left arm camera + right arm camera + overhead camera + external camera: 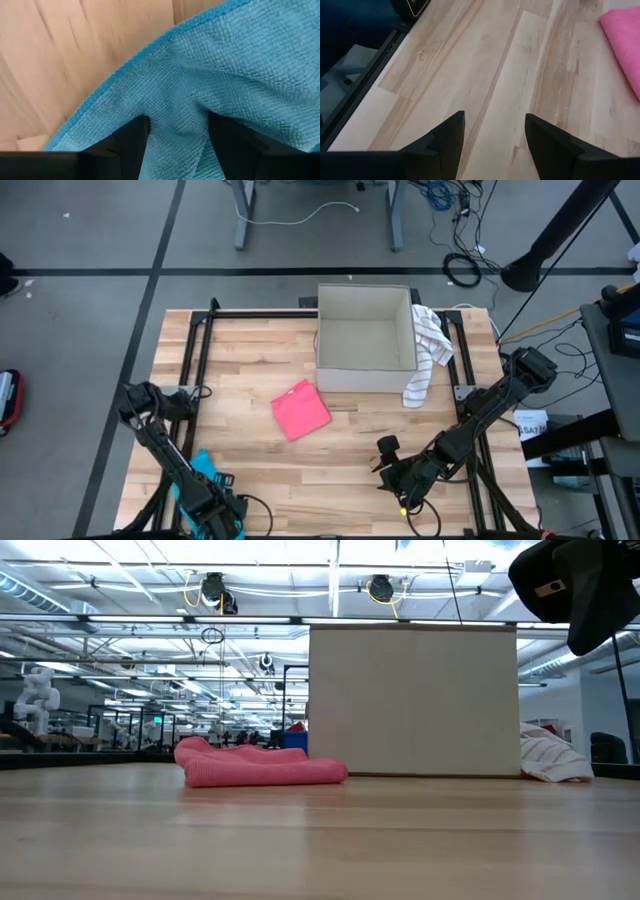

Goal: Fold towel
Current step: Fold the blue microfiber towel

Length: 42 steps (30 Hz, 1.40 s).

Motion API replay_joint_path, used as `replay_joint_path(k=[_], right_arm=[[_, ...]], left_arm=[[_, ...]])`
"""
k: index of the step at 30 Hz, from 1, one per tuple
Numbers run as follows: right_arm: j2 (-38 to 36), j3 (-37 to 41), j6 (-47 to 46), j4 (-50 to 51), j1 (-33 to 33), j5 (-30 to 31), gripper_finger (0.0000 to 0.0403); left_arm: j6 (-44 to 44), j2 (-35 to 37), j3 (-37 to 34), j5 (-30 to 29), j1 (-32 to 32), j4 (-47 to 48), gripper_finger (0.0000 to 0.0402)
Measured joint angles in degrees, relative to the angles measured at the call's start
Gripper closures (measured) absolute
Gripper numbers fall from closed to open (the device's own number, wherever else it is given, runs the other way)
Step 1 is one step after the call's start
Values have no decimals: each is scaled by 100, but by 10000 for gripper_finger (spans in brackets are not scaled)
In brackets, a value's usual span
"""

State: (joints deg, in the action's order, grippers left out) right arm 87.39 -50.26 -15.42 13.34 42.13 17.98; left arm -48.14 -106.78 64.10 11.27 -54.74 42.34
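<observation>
Blue towel [203, 468] sits bunched at the surface's near left corner with the left gripper [175, 145] spread over it, right gripper [492, 145] released and empty near the near edge, so I'd pinch the hem, not the bunch.

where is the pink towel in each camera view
high view: pink towel lies folded mid-table, just in front of the cardboard box.
low view: pink towel lies left of centre, against the box's left edge.
left wrist view: not in it; only a blue towel shows.
right wrist view: its corner at the picture's edge.
shared landmark: the cardboard box.
</observation>
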Motion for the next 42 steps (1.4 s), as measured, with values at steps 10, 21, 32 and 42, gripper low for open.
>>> replay_joint_path(k=[10,21,32,42], right_arm=[[0,0,0,2,-2,0,209],[0,0,-37,-215,-2,3,209],[52,0,325,96,-38,1342,209],[595,0,501,129,-637,1173,209]], left_arm=[[2068,-35,-6,-1889,1403,-817,185],[4439,-75,-42,-2421,3493,-3281,185],[4849,-72,-38,-1511,4206,-3770,185],[4911,-61,-31,-1476,3888,-4054,185]])
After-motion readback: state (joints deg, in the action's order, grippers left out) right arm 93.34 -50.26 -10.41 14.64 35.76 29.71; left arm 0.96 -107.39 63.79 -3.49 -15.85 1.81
